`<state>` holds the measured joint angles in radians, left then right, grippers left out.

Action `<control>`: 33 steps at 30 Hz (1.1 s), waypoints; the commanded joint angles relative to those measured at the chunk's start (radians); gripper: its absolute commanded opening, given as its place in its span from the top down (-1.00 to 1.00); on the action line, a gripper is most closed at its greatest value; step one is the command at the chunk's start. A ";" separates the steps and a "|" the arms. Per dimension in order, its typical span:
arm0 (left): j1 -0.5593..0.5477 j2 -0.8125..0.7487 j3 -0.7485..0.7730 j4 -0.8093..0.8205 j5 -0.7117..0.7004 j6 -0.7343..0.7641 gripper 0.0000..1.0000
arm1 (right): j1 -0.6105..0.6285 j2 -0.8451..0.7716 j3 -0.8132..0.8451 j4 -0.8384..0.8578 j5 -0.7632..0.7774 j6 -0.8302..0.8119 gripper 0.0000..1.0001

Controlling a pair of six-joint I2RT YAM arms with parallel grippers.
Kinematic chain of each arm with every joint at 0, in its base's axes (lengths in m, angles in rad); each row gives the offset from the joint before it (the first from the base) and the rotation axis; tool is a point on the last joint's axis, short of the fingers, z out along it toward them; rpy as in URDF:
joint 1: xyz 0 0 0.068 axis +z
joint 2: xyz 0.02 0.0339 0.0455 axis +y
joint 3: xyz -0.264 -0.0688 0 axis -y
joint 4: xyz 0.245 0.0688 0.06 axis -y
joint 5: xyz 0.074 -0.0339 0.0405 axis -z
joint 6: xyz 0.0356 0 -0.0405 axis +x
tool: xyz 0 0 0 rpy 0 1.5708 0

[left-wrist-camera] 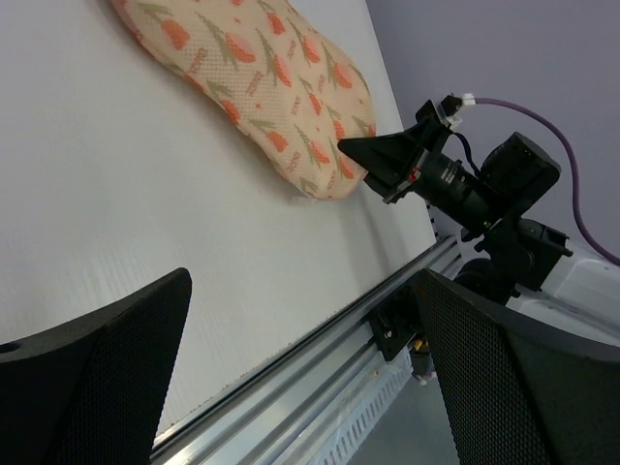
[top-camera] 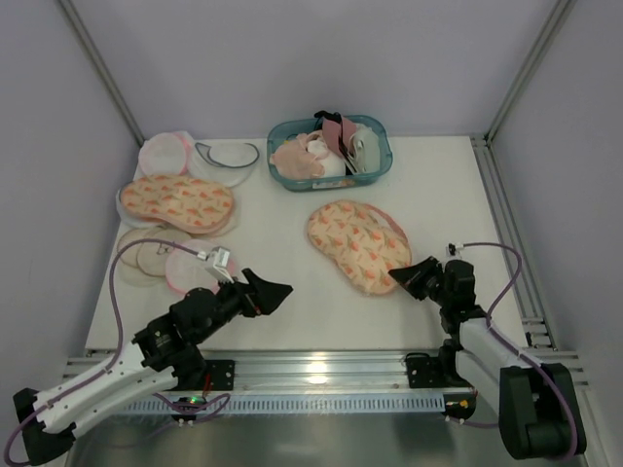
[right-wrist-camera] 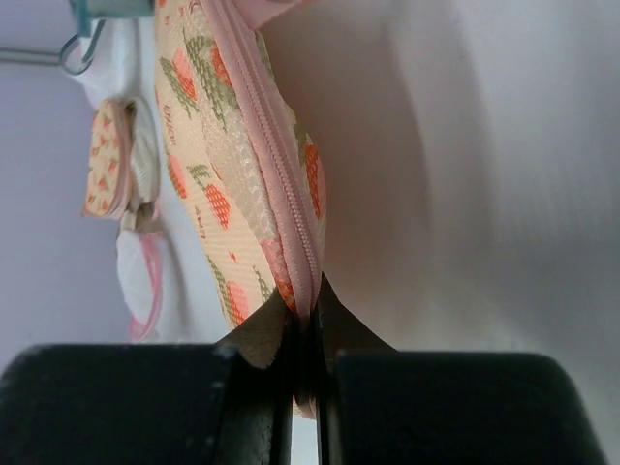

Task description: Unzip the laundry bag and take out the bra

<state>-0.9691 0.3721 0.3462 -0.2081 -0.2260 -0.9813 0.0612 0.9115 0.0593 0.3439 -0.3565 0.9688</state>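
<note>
- Nearest in, the left gripper (top-camera: 267, 290) hangs over the white counter (top-camera: 282, 233), fingers spread wide and holding nothing.
- The right gripper (top-camera: 399, 277) is clenched on the near tip of the peach, carrot-printed, peanut-shaped fabric laundry bag (top-camera: 355, 241), which lies flat mid-counter.
- The pink zipper (right-wrist-camera: 281, 184) runs closed as far as it shows. By my read, unzipping hasn't begun, so opening the bag and pulling the bra out both remain.
- No bra is in sight; presumably it's inside.
- Zipper pull or just fabric in that pinch? Hidden between the fingers.
- Far back sits a teal plastic basket (top-camera: 382, 165) of garments; a second carrot-print bag (top-camera: 177, 201) lies far left.
</note>
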 commanded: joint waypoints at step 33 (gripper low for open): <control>-0.106 0.837 0.013 1.219 -0.153 -0.115 -0.99 | 0.156 -0.194 0.096 0.153 -0.277 0.435 0.93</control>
<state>-1.0721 1.1965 0.2974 0.8833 -0.3344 -1.1389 0.1932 0.7223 0.1032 0.4294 -0.6106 1.3918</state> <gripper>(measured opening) 0.994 0.078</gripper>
